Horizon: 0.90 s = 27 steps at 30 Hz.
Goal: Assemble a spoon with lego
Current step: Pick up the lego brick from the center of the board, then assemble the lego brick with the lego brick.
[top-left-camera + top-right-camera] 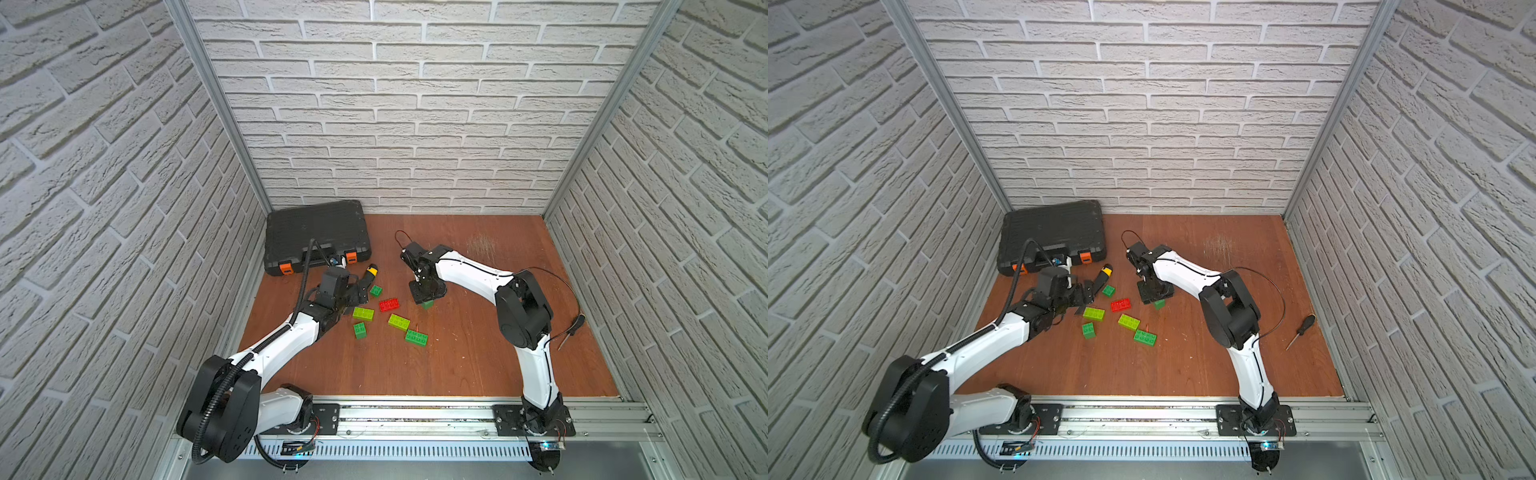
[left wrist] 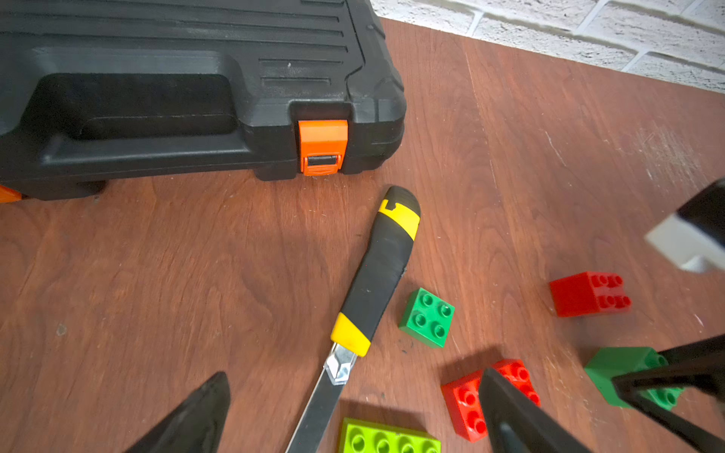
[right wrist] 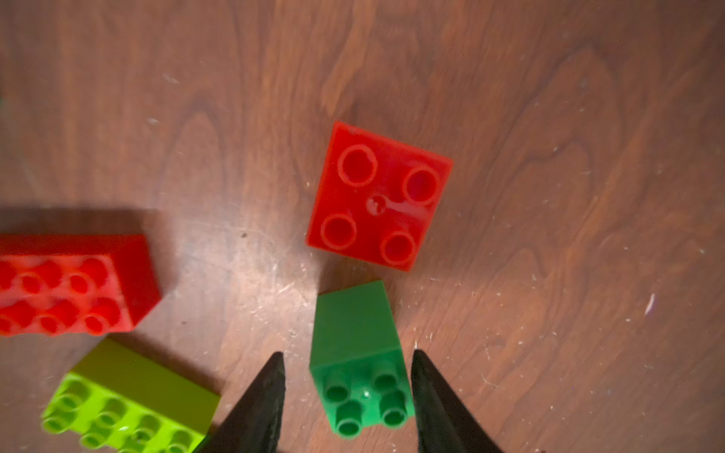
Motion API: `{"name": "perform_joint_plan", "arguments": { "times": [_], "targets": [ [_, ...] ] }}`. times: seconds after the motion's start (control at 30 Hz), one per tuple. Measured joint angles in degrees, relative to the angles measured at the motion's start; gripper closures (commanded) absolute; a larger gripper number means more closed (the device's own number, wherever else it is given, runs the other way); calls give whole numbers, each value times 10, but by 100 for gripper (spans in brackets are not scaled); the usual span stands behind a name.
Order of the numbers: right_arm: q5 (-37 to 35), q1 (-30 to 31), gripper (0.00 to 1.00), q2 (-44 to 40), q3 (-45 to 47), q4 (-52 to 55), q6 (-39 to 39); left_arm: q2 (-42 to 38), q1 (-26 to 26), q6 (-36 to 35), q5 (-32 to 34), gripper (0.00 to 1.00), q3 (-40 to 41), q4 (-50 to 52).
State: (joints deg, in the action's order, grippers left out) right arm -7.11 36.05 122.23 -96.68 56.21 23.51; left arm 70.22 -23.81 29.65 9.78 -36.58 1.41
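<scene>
With the back wall taken as twelve o'clock, the lego lies loose on the brown table [image 1: 457, 365], slightly toward nine o'clock from its middle, and no two bricks are joined into a spoon. The right gripper [image 3: 347, 353] points straight down over a small green brick [image 3: 353, 321]. Its fingers [image 3: 259, 408] stand narrow on either side of the brick, with a sliver of table still showing, so nothing is clamped. A red square brick [image 3: 378, 196] sits just beside the green one, hidden under the gripper in both top views.

At nine o'clock from there lies a long red brick [image 1: 389, 305], with a lime brick [image 1: 363, 313] at eight o'clock of it. A second lime brick [image 1: 399, 322] is at five o'clock of the red one and a long green brick [image 1: 416, 337] lies beyond. A chunky green brick [image 1: 360, 330] lies at six o'clock of the first lime one, and a green square brick [image 1: 376, 290] at eleven o'clock of the red.

The left gripper [image 2: 353, 378] is spread wide and holds nothing, and the blade of a yellow-black knife [image 2: 376, 274] runs between its fingers in the wrist view. A shut black toolbox [image 1: 316, 232] fills the eleven o'clock corner, and a screwdriver [image 1: 571, 330] lies at three o'clock
</scene>
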Motion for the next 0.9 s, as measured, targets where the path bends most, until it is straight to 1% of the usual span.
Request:
{"name": "perform_joint_plan", "arguments": {
  "times": [0.13,0.2,0.33,0.5,0.67,0.77,0.9],
  "targets": [
    [-12,1,62,9,0,7,-4,0,0,0,0,2,0,0],
    [-18,2,66,9,0,9,-3,0,0,0,0,2,0,0],
    [-25,5,69,7,0,13,-3,0,0,0,0,2,0,0],
    [-24,7,70,-12,-2,34,7,0,0,0,0,2,0,0],
    [-14,3,70,-39,-42,48,38,0,0,-3,-8,2,0,-2],
    [11,-6,71,-51,-60,36,59,1,0,-7,-19,2,0,-12],
    [36,-25,71,-44,-83,27,76,7,0,-16,-35,2,0,-27]
  ]
}}
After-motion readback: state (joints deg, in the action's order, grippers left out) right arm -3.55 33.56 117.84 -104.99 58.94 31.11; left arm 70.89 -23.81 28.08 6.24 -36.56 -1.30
